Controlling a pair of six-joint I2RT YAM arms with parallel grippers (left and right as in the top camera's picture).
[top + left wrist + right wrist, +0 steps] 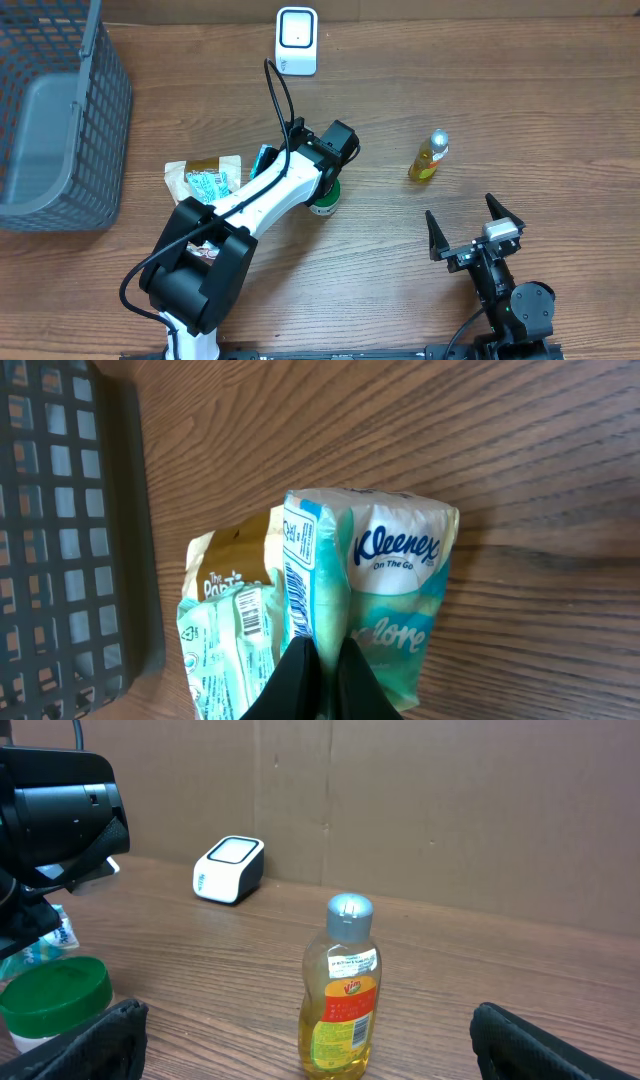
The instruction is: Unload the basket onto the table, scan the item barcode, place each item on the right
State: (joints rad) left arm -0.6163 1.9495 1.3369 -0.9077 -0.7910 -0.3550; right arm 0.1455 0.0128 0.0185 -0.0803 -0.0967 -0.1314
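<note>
left gripper (325, 660) closed, tips pinching the near edge of the tissue pack (392, 585). pack hangs from the left gripper above the table (400, 280), apart from a snack bag (225, 615), near the basket (60, 120), barcode (297, 600) on its side face. right gripper (475, 235) open and holding nothing, bottle (428, 156) just ahead. scanner (297, 40) at the far edge, well apart from the pack.

A lab bench staged as a shop checkout: barcode scanner (297, 40), grey mesh basket (112, 95), wooden table (520, 80), cardboard backdrop (450, 810).
</note>
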